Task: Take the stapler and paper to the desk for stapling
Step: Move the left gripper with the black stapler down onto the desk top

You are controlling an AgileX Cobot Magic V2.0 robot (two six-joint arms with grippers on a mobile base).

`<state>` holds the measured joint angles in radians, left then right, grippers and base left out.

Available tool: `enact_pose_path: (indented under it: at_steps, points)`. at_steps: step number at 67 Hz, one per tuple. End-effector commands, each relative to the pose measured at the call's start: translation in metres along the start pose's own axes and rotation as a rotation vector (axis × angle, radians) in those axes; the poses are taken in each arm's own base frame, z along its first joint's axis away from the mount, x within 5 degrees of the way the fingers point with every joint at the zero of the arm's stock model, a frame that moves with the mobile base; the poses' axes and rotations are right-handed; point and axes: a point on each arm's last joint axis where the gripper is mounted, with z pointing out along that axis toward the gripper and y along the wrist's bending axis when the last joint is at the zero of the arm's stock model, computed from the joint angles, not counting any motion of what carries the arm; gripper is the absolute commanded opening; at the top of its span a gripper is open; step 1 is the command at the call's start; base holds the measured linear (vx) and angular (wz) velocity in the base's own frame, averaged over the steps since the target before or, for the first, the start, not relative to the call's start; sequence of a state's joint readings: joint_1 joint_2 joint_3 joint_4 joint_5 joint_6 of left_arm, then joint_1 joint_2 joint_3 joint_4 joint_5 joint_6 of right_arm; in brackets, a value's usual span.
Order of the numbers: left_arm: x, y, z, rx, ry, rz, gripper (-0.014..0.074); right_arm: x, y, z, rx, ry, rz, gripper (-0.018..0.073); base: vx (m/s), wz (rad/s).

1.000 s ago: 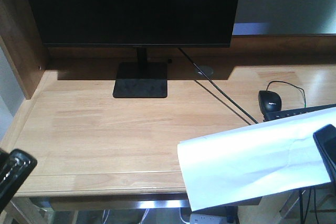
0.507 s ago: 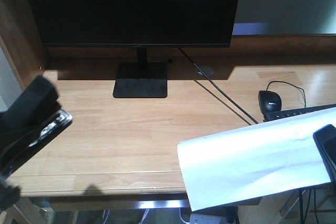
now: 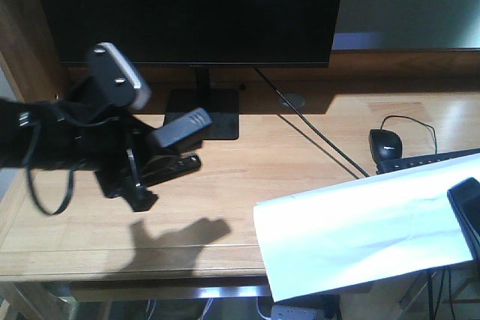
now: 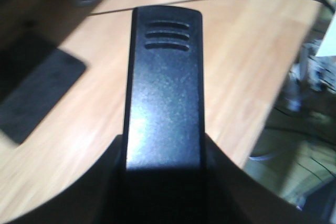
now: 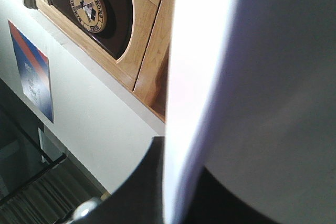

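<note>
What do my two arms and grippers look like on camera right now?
The left arm is matte black, with a light grey rounded box on top that has two dark dots. A thin black cable loops below it. The left gripper is black too. Of the right gripper, only a glossy black, round-cornered finger shows. No markings are readable.

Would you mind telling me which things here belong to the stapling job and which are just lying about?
Part of the job: stapler, paper, desk.
Just lying about: monitor, mouse, keyboard.
</note>
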<state>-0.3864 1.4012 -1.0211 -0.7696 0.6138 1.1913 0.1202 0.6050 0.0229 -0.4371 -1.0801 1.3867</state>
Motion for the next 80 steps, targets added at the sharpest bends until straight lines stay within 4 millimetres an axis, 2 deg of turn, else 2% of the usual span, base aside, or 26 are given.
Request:
enact_pose_path:
  at_steps: [1, 18, 37, 48, 64, 80]
  points:
    - [-0.026, 0.017, 0.006, 0.02, -0.092, 0.007, -0.0007, -0.001, 0.004, -0.001, -0.049, -0.023, 0.005, -0.0009, 0.0, 0.0]
    - [-0.02, 0.065, 0.036, 0.153, -0.083, 0.005, -0.0007, -0.001, 0.004, -0.001, -0.049, -0.023, 0.005, -0.0009, 0.0, 0.0]
    - [0.008, 0.113, 0.043, 0.323, -0.134, -0.008, -0.0007, -0.001, 0.004, -0.001, -0.049, -0.023, 0.005, -0.0009, 0.0, 0.0]
    - [0.029, 0.137, 0.044, 0.301, -0.181, 0.001, -0.0007, -0.001, 0.004, -0.001, -0.049, -0.023, 0.005, -0.0009, 0.0, 0.0]
    - [0.055, 0.156, 0.051, 0.289, -0.219, 0.04, -0.0007, -0.001, 0.004, -0.001, -0.05, -0.023, 0.005, -0.0009, 0.0, 0.0]
    - [0.078, 0.16, 0.074, 0.325, -0.241, 0.1, -0.0007, -0.001, 0.004, -0.001, -0.05, -0.023, 0.005, -0.0009, 0.0, 0.0]
